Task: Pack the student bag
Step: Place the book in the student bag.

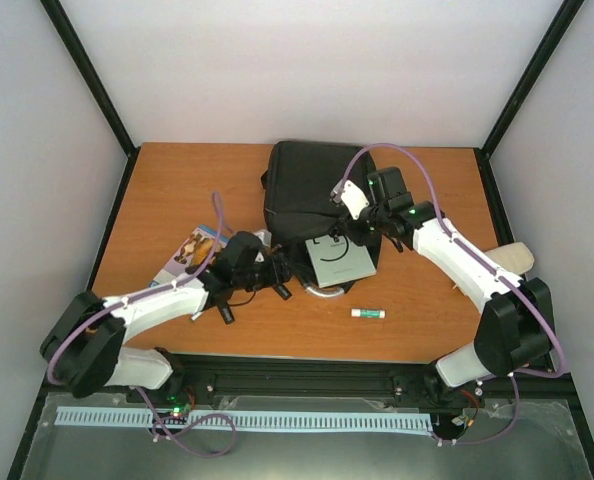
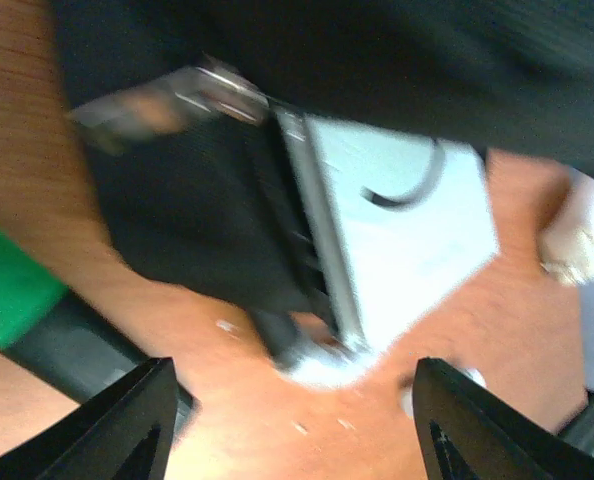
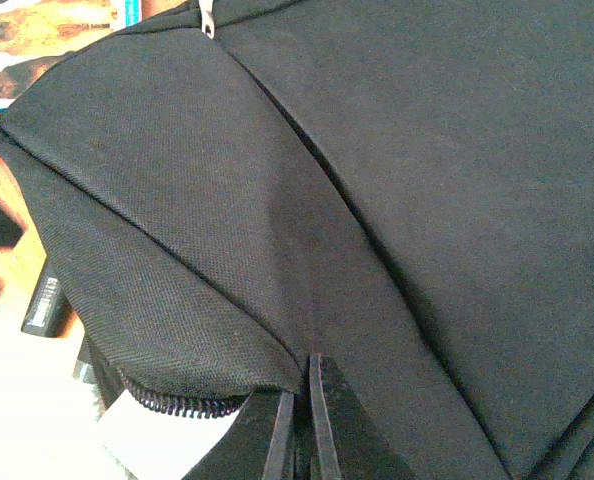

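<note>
- Right, the right gripper (image 3: 302,390) is clamped tight on the flap of the student bag (image 1: 312,185), just by the zip edge, holding the mouth up.
- The left gripper (image 2: 292,425) hangs with jaws spread wide and nothing in them, facing the pale notebook (image 1: 339,262).
- That notebook lies at the bag's mouth, one corner tucked under the raised flap; it's already in the open bag.
- Packing the rest is best done with the flap held high and steady, so nothing snags the zip.
- The bag sits mid-table toward the far edge: black woven fabric, soft and slack, creasing where it's pinched.
</note>
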